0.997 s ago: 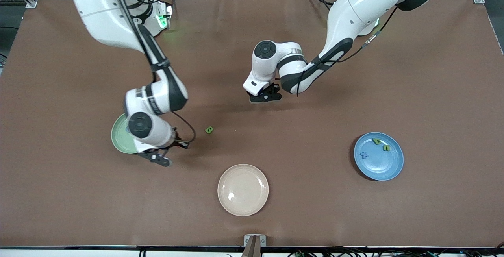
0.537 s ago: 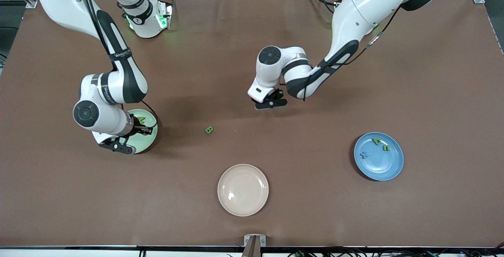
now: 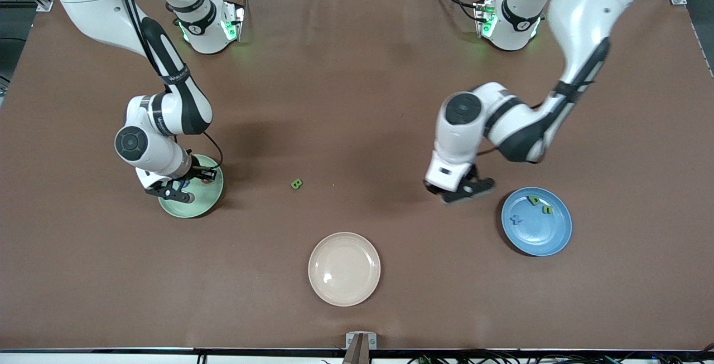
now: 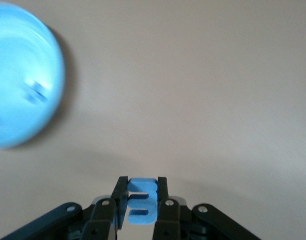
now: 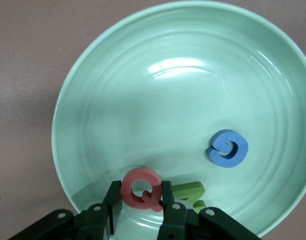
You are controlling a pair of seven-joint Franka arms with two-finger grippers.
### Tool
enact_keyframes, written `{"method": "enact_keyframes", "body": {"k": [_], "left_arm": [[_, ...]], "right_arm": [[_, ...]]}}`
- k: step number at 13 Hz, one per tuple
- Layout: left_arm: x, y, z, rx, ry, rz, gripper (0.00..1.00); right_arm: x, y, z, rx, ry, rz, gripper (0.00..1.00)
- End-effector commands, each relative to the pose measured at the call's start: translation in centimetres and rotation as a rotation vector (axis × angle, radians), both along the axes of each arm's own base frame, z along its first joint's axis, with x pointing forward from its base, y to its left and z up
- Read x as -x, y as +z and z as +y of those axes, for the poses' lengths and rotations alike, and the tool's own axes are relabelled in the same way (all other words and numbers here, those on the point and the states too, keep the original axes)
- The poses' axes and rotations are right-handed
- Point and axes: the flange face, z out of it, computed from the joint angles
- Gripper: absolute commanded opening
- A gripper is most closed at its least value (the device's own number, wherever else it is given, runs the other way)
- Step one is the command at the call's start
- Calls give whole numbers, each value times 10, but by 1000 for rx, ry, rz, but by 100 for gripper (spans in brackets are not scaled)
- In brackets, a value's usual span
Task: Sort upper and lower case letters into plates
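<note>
My right gripper [image 3: 175,192] is low over the pale mint green plate [image 3: 205,201], shut on a red letter Q [image 5: 141,189]. In the right wrist view the mint plate [image 5: 183,100] holds a blue G [image 5: 228,148] and a green letter [image 5: 189,191]. My left gripper [image 3: 460,191] hangs over the table beside the blue plate [image 3: 538,236], shut on a blue letter m [image 4: 141,200]. The blue plate holds two green letters [image 3: 534,200] [image 3: 548,209] and a blue x [image 3: 516,219]. A green B [image 3: 296,184] lies on the table between the two arms.
A cream-beige plate [image 3: 344,268] sits near the table's front edge, nearer the camera than the green B. The blue plate [image 4: 17,75] with its x shows at the edge of the left wrist view.
My left arm swung from the table's middle toward the blue plate with the blue m. My right gripper moved from beside the mint plate to over it, holding the red Q.
</note>
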Motion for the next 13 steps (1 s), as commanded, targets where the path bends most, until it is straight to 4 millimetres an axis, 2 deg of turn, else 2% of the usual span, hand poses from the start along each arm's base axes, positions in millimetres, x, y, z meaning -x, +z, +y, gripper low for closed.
{"method": "enact_keyframes", "body": {"k": [1,2,5,7,8,9,10,11,13], "left_arm": [[-27,4,70,-25,-20,40,0],[-36,5,94,-29,-30,43,0],[-55,-7,153,-19,-22,74,5],[-60,-16,176,-9,13,88,39],[-62,-16,187,-10,26,86,51],[-65,-12,194,-9,36,78,71],[-66,-6,194,-16,38,68,100],[-66,2,192,-21,38,61,100],[-71,30,187,-46,46,55,100]], "right_arm": [[0,9,-2,-4,6,-4,38],[-3,14,-1,-5,-10,18,99],[-28,52,11,-11,-5,70,100],[-41,75,30,-10,-43,69,100],[-43,82,53,-7,-65,57,100],[-42,84,75,-2,-96,43,100],[-40,87,102,-9,-131,28,100],[-37,75,135,-23,-169,16,100],[-33,54,179,-27,-237,-21,100]]}}
